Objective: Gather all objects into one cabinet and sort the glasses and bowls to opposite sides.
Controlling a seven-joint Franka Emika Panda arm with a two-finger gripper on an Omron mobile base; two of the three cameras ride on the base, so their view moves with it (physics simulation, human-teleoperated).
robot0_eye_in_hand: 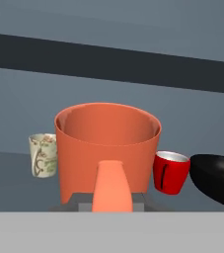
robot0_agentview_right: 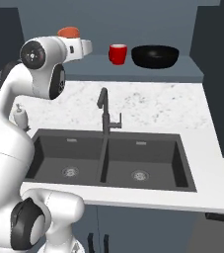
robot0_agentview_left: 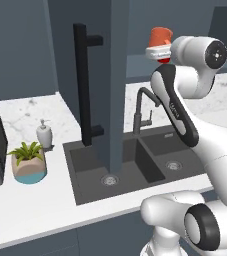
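Note:
My gripper (robot0_eye_in_hand: 111, 201) is shut on the handle of the orange cup (robot0_eye_in_hand: 107, 148), which it holds upright at the height of the cabinet shelf (robot0_agentview_right: 148, 72). On the shelf behind it stand the pale speckled cup (robot0_eye_in_hand: 43, 154) to the left, the red cup (robot0_eye_in_hand: 170, 171) to the right, and the wide black bowl (robot0_eye_in_hand: 217, 179) further right. From the right base view the red cup (robot0_agentview_right: 117, 53) stands just left of the black bowl (robot0_agentview_right: 155, 56), and the orange cup (robot0_agentview_right: 69, 31) peeks out above the hand. The orange cup (robot0_agentview_left: 161, 37) sits over the gripper (robot0_agentview_left: 157, 52) in the left base view.
The cabinet's tall door (robot0_agentview_left: 116, 85) stands open over the sink (robot0_agentview_left: 135, 160), its black bar handle (robot0_agentview_left: 82, 85) facing left. A dark faucet (robot0_agentview_right: 104, 111) rises behind the double sink. A white soap dispenser (robot0_agentview_left: 44, 134) and a potted plant (robot0_agentview_left: 29, 161) stand on the counter at left.

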